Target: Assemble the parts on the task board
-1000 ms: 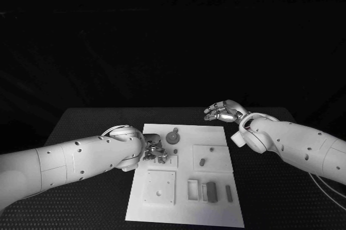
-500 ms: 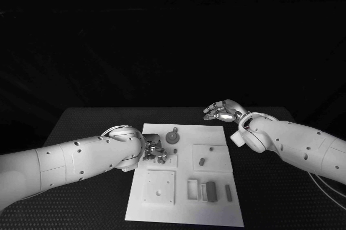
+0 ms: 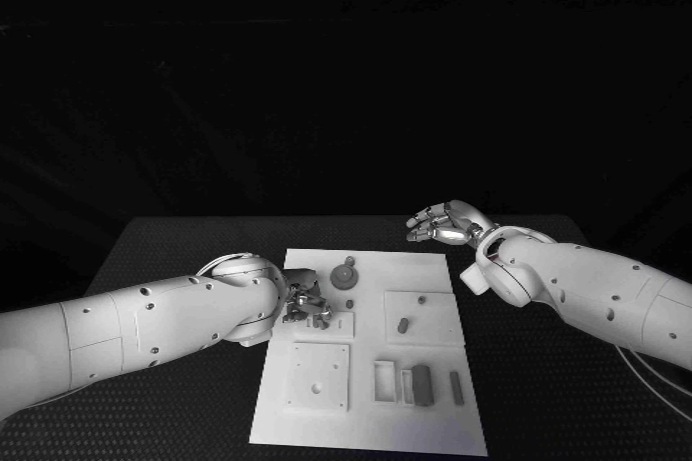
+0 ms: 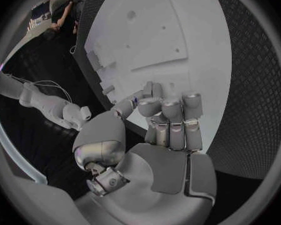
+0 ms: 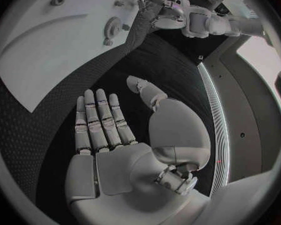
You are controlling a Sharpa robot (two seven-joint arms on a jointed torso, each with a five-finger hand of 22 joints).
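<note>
Head view: the white task board [image 3: 418,421] is seen lying lengthwise in the middle of the black table [image 3: 173,243]. The left hand [image 3: 306,303] is held low over the board's left edge, about halfway along it, its fingers curled in tightly beside a small peg [image 3: 349,304]; whether a part is pinched cannot be told. A round gear [image 3: 346,276] is set just beyond this hand, toward the far edge. The nearer half of the board carries a square plate [image 3: 319,375] and a row of upright blocks [image 3: 417,383], their long axes running toward the robot. The right hand [image 3: 446,222] is raised past the board's far right corner, well apart from every part, so the left hand is judged much the nearer.

Left wrist view: the left hand [image 4: 168,122] is shown with fingers pressed together and bent down above the board's surface [image 4: 178,30]; what lies beneath them is hidden.

Right wrist view: the right hand [image 5: 112,135] is shown spread flat, holding nothing, over bare table. The gear [image 5: 112,25] is seen well away from it, with nothing standing between.
</note>
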